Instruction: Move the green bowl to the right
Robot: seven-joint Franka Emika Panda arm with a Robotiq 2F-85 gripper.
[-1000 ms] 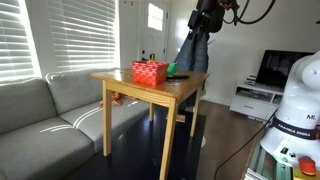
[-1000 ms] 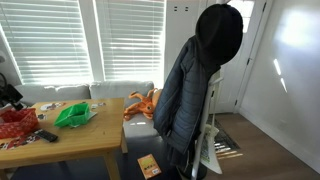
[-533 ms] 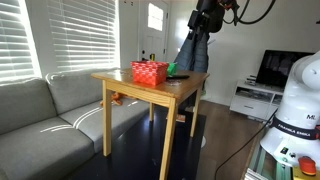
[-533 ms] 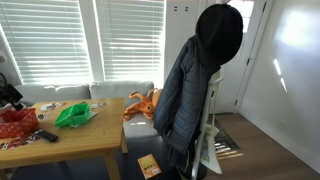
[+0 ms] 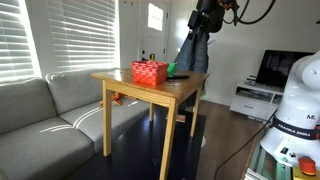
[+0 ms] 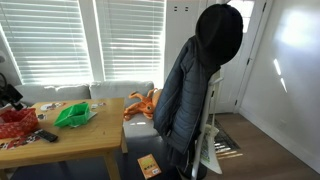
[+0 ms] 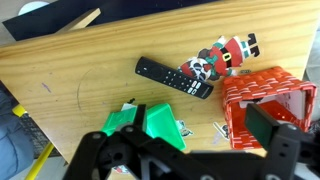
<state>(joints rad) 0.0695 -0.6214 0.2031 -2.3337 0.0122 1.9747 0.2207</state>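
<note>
The green bowl (image 7: 152,122) sits on the wooden table (image 7: 80,70). In the wrist view it lies near the lower edge of the picture and is partly hidden by the gripper (image 7: 192,135). It looks bright green and angular rather than clearly round there. A few small bits lie on the wood just beside it; what they are cannot be told.

A black remote (image 7: 175,78) lies slantwise near the bowl, apart from it. One end of the remote touches a small red, white and black toy figure (image 7: 224,55). The red basket (image 7: 268,98) stands at the other side of the bowl, near it but with bare wood between them.

In both exterior views the bowl (image 6: 75,113) is on the tabletop beside the basket (image 6: 16,124), with the remote (image 6: 46,135) close to the table's edge.

The gripper is spread wide with nothing between its fingers (image 7: 270,127). In an exterior view the arm (image 5: 207,16) hangs high above the table (image 5: 140,88), well clear of the bowl (image 5: 176,70).

A grey couch (image 5: 40,115) stands next to the table, and an orange plush toy (image 6: 142,103) lies on it. A dark coat (image 6: 195,95) hangs on a stand nearby.
</note>
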